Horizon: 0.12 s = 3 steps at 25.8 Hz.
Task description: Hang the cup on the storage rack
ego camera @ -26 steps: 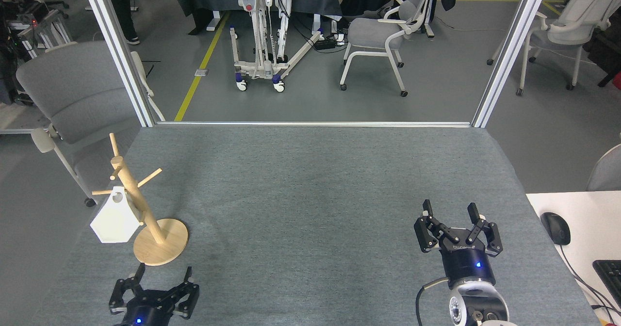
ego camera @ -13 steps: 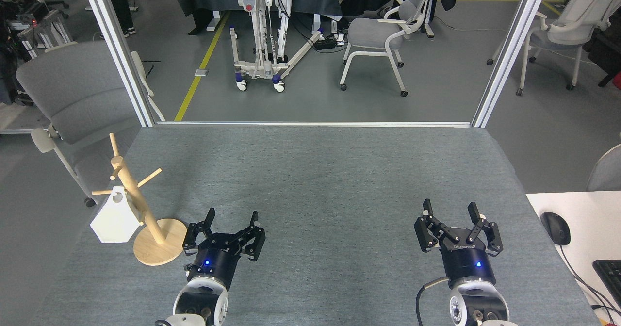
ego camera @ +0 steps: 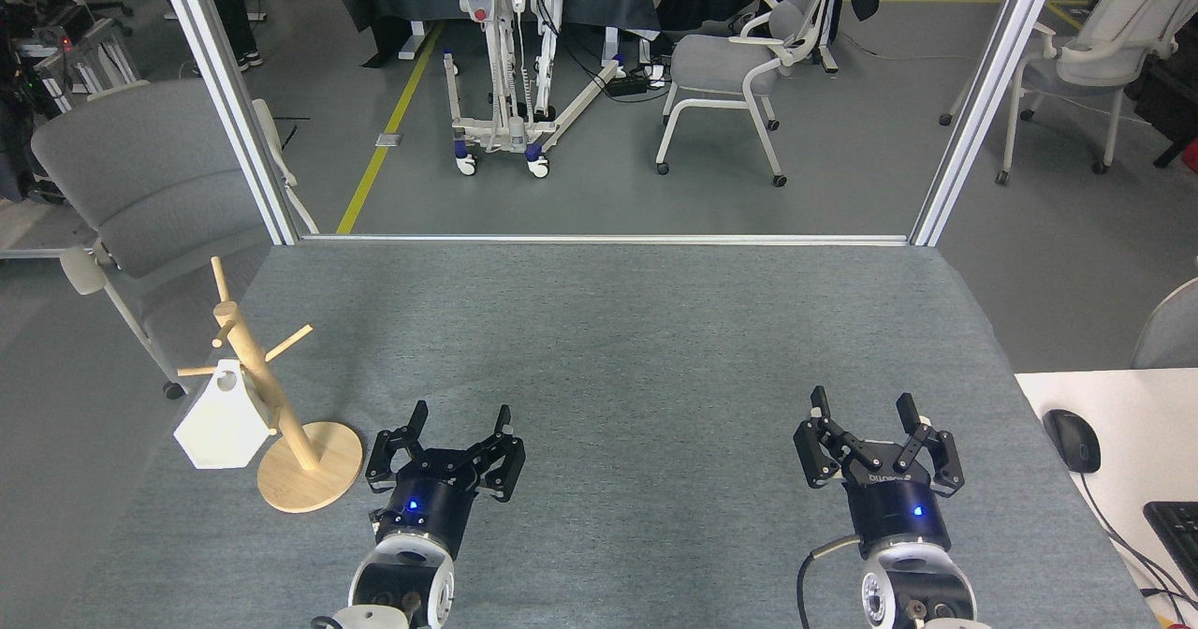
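A: Head view. Where is the cup (ego camera: 223, 423)?

B: Hanging on the storage rack (ego camera: 277, 416), on a left-side peg, near the table's (ego camera: 636, 348) front-left corner. White, faceted, hexagonal rim turned down and toward the left edge. Same spot as a second ago.

A: And the rack itself?

B: Upright on its round base, unmoved, base just inside the left edge.

A: Left gripper (ego camera: 460, 420)?

B: Released, fingers spread, nothing between them. Just right of the rack's base, apart from it. A second ago low at the front edge below the rack; half a second ago already up and to the right; now a touch farther right and forward.

A: Right gripper (ego camera: 863, 406)?

B: Also released and empty, fingers wide. Near the front-right part of the table, well apart from the rack. Practically unmoved compared with both earlier frames.

A: Anything else close by?

B: A computer mouse (ego camera: 1071, 440) on the white desk (ego camera: 1123, 404) beyond the right edge.
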{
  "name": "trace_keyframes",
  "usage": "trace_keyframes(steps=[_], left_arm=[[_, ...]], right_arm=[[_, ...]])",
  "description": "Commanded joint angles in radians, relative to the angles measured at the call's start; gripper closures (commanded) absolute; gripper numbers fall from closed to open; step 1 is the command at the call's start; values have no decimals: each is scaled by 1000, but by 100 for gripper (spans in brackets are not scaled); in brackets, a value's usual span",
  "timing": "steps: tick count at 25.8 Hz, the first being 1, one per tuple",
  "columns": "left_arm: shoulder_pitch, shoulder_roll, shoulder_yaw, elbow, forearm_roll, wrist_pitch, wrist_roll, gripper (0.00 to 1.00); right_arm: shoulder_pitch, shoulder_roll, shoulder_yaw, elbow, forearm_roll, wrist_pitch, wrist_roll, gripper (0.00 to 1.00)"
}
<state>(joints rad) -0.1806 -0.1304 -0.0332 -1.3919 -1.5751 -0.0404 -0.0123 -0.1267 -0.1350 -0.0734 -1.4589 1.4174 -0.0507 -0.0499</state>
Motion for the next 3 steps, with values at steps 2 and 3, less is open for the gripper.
trace_keyframes(steps=[2, 3], left_arm=[[1, 2, 1, 1, 1, -6, 6, 1], [-2, 2, 3, 1, 1, -6, 6, 1]], right_arm=[[-1, 3, 0, 0, 0, 0, 2, 0], [-1, 3, 0, 0, 0, 0, 2, 0]])
